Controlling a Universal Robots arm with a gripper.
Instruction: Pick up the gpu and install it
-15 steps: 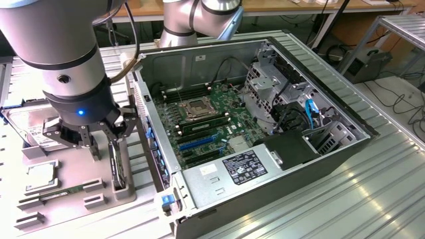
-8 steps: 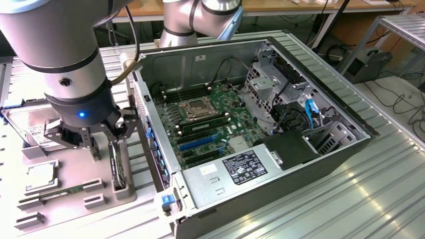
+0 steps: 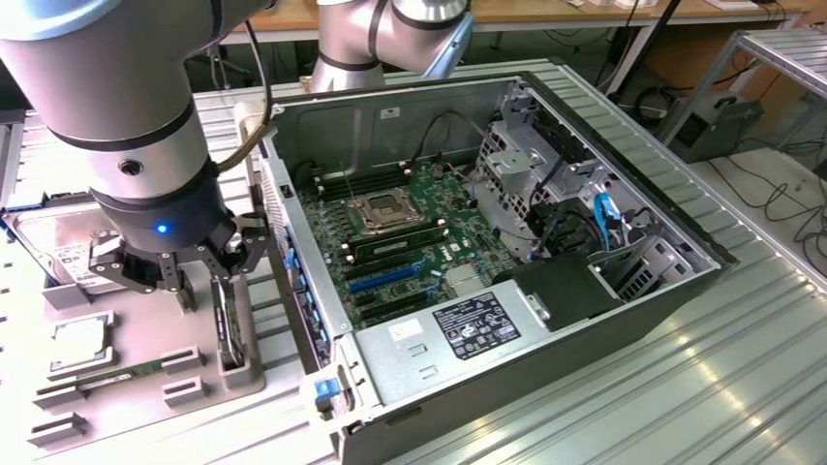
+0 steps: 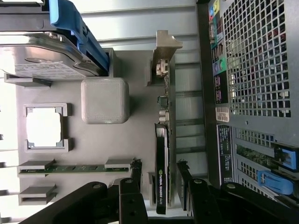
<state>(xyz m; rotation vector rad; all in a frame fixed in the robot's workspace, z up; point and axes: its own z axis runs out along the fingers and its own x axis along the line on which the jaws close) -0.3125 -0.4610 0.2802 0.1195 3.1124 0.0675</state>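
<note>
The gpu point(image 4: 162, 154) stands on its long edge in a slot of the grey holder tray point(image 4: 140, 135), with its black face and green board seen edge-on and its silver bracket point(image 4: 163, 51) at the far end. In the exterior view the gpu point(image 3: 230, 325) stands upright just beside the open computer case point(image 3: 621, 291), on that view's left. My gripper point(image 3: 211, 286) hangs right over the card. The gripper point(image 4: 159, 165) is open, with one black finger point(image 4: 136, 175) on each side of the card's near end and a small gap showing on both sides.
On the same tray lie a hard drive point(image 4: 46, 56) with a blue rail, a square processor point(image 4: 44, 127), a narrow green memory stick point(image 4: 74, 168) and a grey block point(image 4: 105, 100). Inside the case the motherboard point(image 3: 401, 242) has blue expansion slots point(image 3: 387, 276). The case's perforated wall point(image 4: 257, 60) stands close beside the card.
</note>
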